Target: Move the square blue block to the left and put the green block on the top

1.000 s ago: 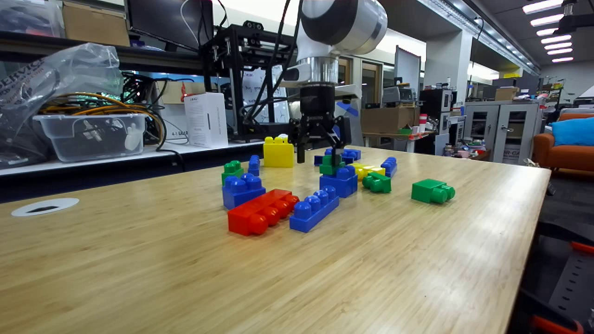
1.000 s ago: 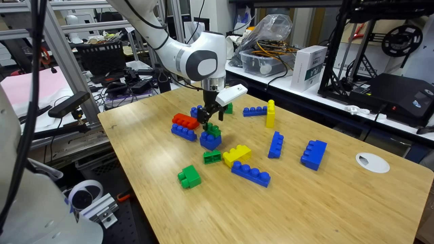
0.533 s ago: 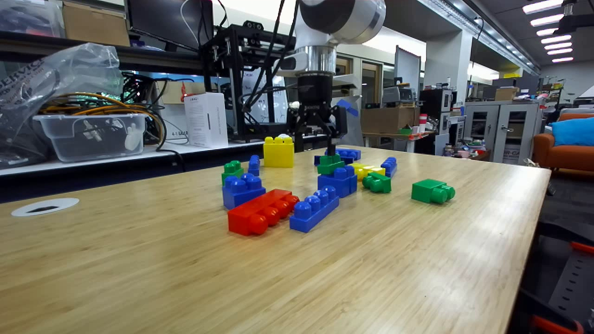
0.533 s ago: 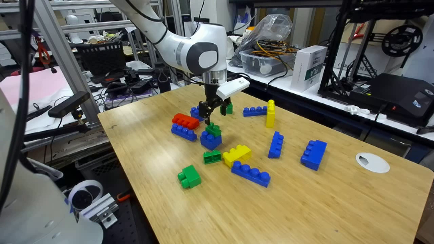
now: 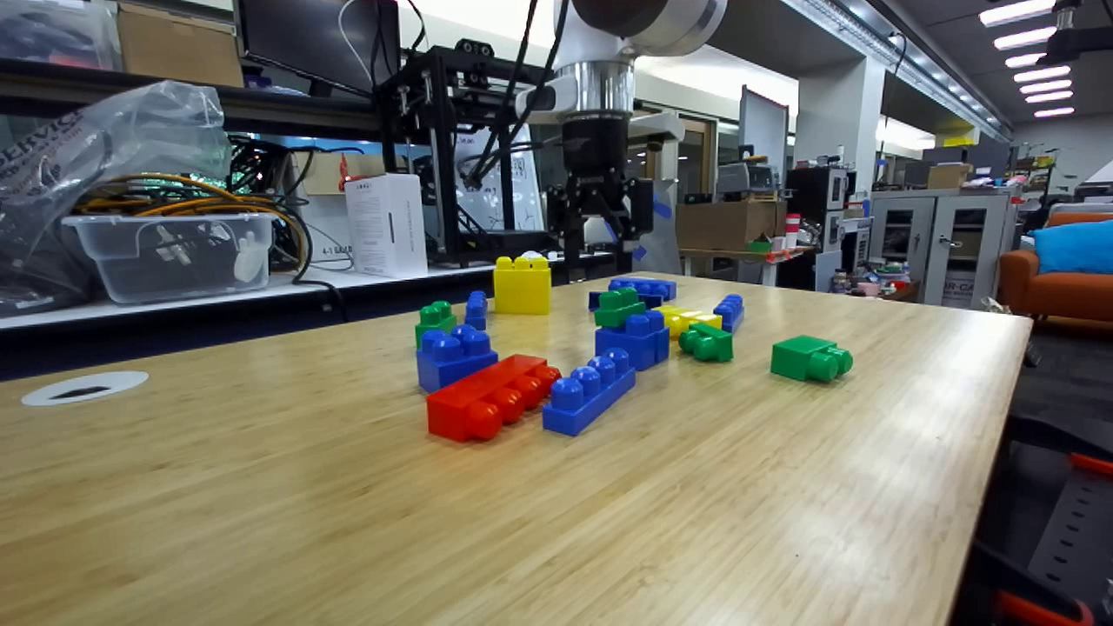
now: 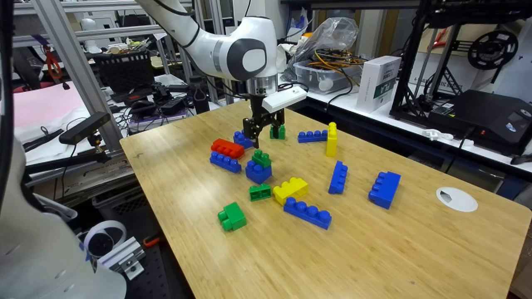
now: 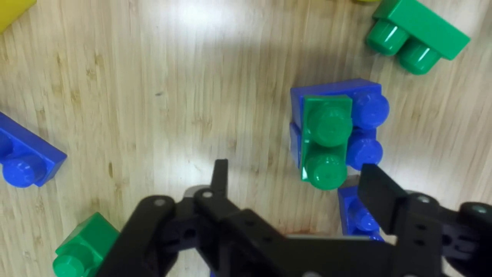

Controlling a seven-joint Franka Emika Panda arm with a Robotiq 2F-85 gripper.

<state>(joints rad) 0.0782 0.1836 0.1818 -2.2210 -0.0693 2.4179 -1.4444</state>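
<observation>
Ceiling lights (image 5: 1042, 74) lit; blue cushion (image 5: 1074, 247) on orange couch (image 5: 1056, 296); grey cabinet (image 5: 939, 256).

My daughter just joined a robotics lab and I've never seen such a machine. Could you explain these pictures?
The machine is a white robot arm, ending in a black two-fingered hand. Two pictures come from cameras standing apart from it; the close-up, looking down past the fingers, comes from a camera on its wrist. On the wooden table are studded toy bricks: a red brick, two yellow bricks and several blue bricks and green bricks. Among them, a small green block sits on a square blue block, covering one side and leaving two blue studs showing. The hand hangs above the table with its fingers apart; nothing is held.
</observation>
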